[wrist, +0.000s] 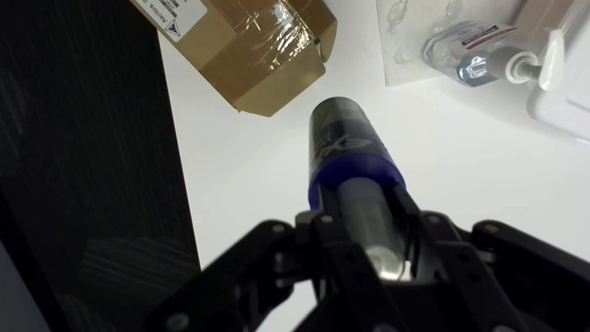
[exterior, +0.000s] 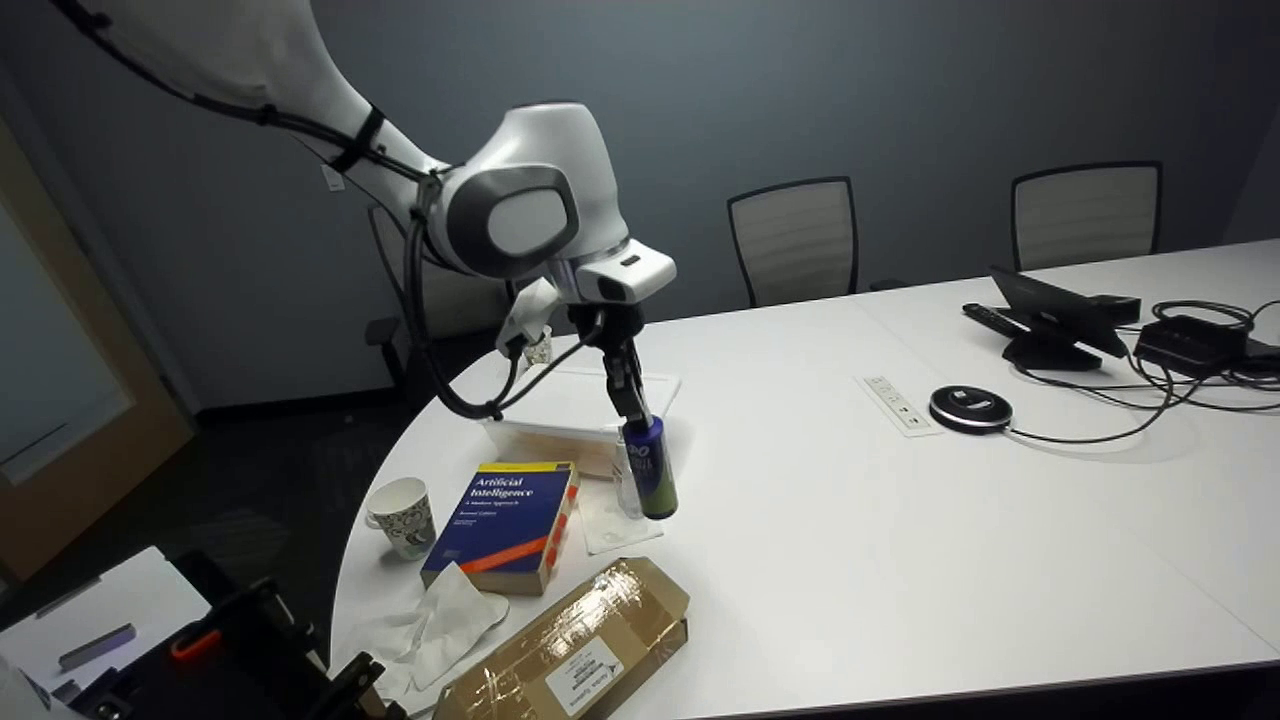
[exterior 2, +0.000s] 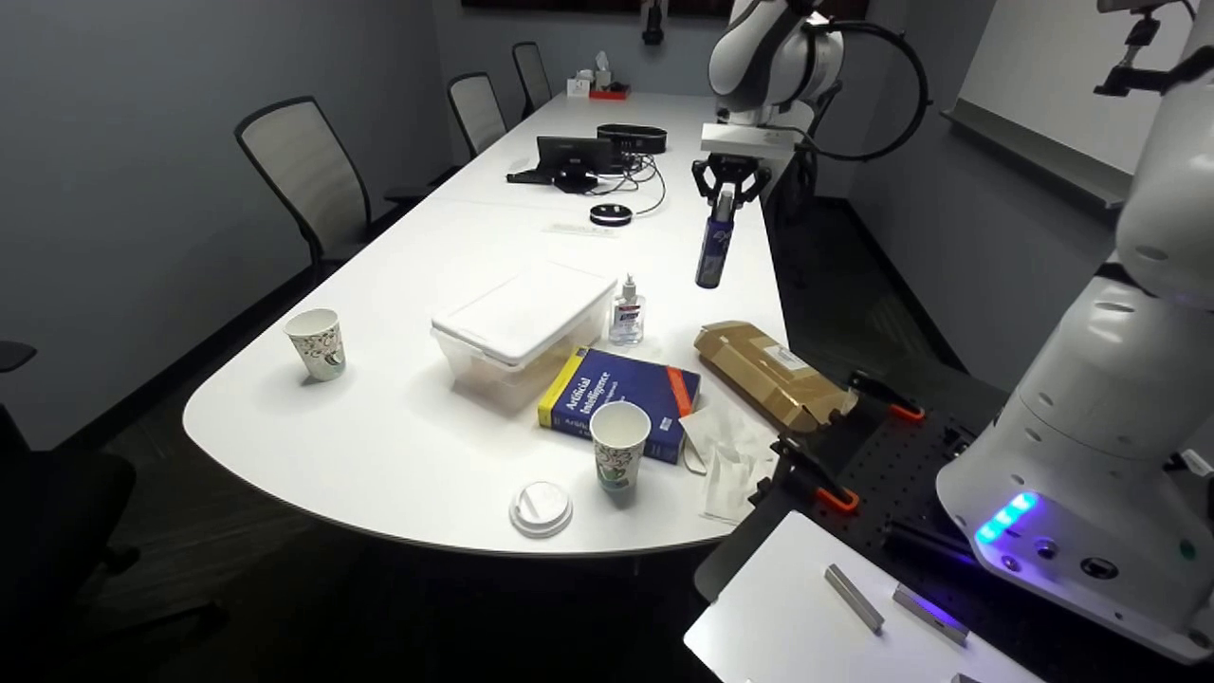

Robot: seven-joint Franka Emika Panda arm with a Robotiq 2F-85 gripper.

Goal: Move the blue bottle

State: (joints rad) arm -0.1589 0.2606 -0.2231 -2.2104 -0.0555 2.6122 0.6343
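White table [exterior: 900, 540] below, gripper [wrist: 364, 198] grasping the blue bottle [exterior 2: 715, 251], long axis tilted, base pointing down

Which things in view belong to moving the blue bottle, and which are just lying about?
Part of the job:
Blue bottle
Hand, closed on the bottle's narrow top

Just lying about, among others:
Blue textbook
Cardboard box
Pump bottle
Lidded plastic bin
Paper cup
Second paper cup
White cup lid
Crumpled white paper
Round black puck
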